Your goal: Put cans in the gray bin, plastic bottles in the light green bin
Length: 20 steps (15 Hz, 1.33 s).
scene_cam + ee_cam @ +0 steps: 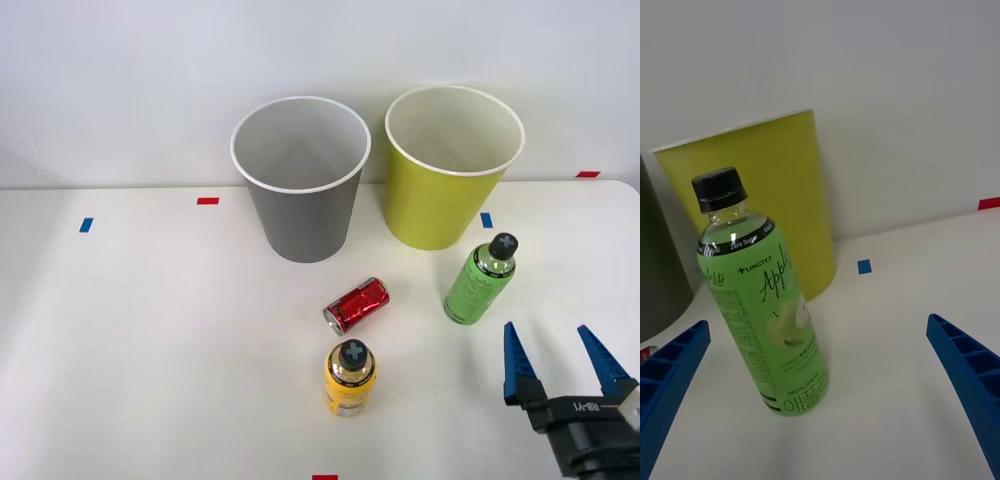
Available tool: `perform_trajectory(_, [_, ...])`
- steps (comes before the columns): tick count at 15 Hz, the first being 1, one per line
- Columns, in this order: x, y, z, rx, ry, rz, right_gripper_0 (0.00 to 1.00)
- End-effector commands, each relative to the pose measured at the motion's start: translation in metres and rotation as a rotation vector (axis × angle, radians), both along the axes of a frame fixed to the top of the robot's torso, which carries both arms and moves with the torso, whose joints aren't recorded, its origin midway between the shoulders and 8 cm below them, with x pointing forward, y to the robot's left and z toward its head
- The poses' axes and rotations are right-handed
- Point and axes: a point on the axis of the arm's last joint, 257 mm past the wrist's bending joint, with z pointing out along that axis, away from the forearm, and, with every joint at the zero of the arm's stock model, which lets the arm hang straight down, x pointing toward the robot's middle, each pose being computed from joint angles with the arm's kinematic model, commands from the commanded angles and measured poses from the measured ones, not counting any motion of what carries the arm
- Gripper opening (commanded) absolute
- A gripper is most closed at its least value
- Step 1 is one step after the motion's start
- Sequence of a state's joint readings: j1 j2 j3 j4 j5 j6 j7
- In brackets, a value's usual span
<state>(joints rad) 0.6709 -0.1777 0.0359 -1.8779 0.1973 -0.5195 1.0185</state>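
Bins come first: the gray bin and the light green bin stand upright side by side at the back of the white table, both showing bare white insides from the front view, so sorting appears not yet begun. Nearer the robot, the green apple-tea bottle stands upright just in front of the light green bin, black cap on. The yellow bottle stands upright nearer the table's front edge, and the red can lies on its side between it and the gray bin. Only this one can shows.

Judging by the layout, the step in hand is the approach to the green bottle. The right gripper hovers low at the front right, close in front of the bottle, fingers spread wide and holding nothing. Seen from the wrist, the bottle sits off toward one blue finger rather than centred, so the next move likely calls for a sideways shift and a forward reach to bracket its body before closing.
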Motion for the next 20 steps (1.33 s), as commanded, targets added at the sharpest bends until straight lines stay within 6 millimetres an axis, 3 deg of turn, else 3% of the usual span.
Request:
perform_trajectory(1, [-0.022, 0.007, -0.024, -0.266, 0.032, -0.048, 1.0])
perform_trajectory(5, [-0.044, 0.036, -0.049, -0.321, 0.095, -0.019, 1.0])
perform_trajectory(9, [-0.062, 0.044, -0.062, -0.291, 0.139, -0.012, 1.0])
perform_trajectory(12, [-0.074, 0.063, -0.064, -0.197, 0.144, 0.044, 1.0])
perform_trajectory(15, [-0.078, 0.08, -0.047, -0.136, 0.078, 0.113, 1.0])
perform_trajectory(18, [-0.079, 0.083, -0.047, -0.109, 0.074, 0.103, 1.0])
perform_trajectory(20, [-0.081, 0.077, -0.061, -0.053, 0.082, 0.083, 1.0])
